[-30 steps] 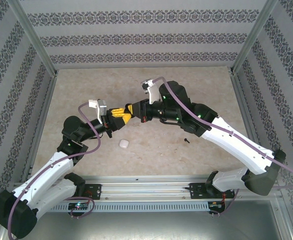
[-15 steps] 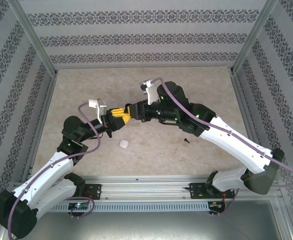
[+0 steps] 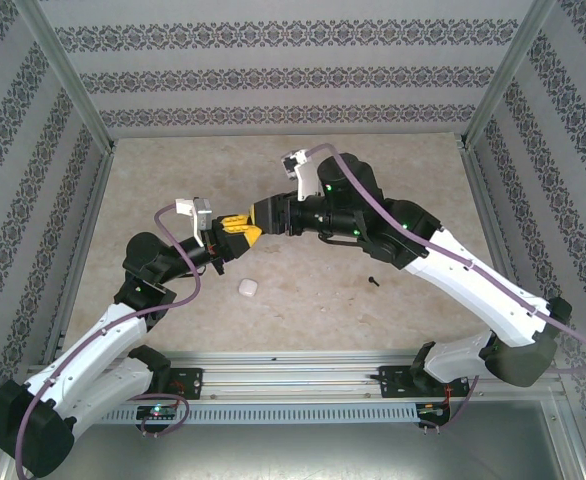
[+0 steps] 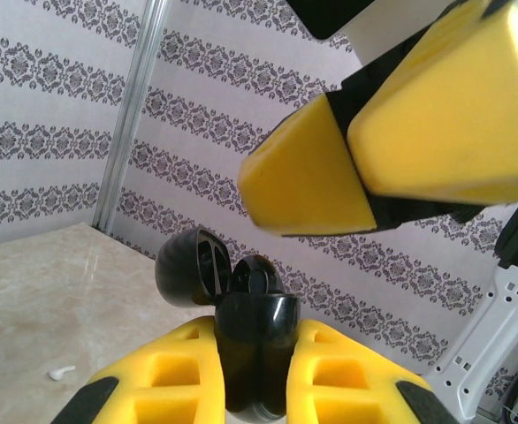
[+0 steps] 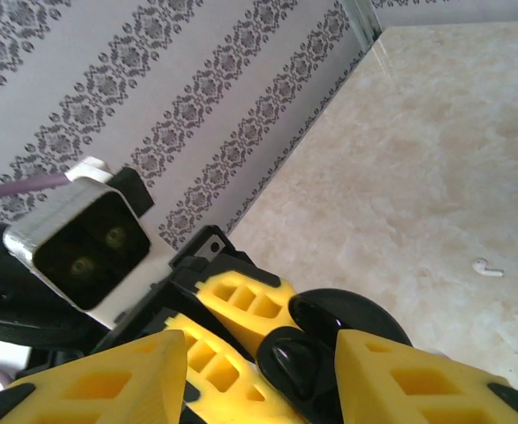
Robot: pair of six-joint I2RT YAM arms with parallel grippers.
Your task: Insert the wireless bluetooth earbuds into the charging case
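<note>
White pebble lying on the bench [image 3: 173,170] beside the left forearm, apart from both claws. Left claw [image 4: 255,353] clamped on a black flip-lid container [image 4: 257,331], lid open. Right claw [image 5: 259,371] spread, fingers above that container, clear of it. White earbud [image 5: 487,266] lies on the bench.
</note>
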